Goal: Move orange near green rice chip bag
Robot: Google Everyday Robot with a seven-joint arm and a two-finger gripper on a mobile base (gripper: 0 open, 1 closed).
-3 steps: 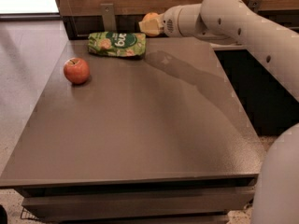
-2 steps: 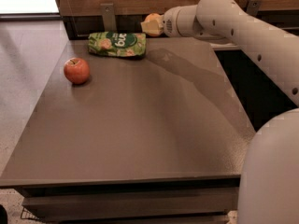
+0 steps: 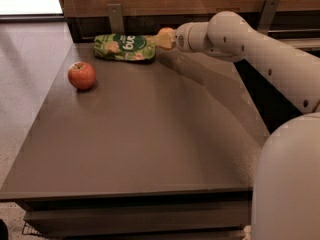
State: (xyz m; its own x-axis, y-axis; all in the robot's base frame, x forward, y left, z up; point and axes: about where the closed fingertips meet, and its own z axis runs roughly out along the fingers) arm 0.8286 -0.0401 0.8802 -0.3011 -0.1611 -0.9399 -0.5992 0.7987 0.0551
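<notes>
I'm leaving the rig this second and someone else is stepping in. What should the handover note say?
Gripper: at the back of the table, just right of the green rice chip bag, shut on the orange.
Red apple: on the table's left side, away from the bag; not part of the job.
Done: orange lifted and carried beside the bag.
Left: probably set it down by the bag, release, pull back.

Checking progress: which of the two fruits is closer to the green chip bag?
The orange, held in the gripper just right of the green rice chip bag. The red apple sits apart on the table, toward its left edge.
</notes>
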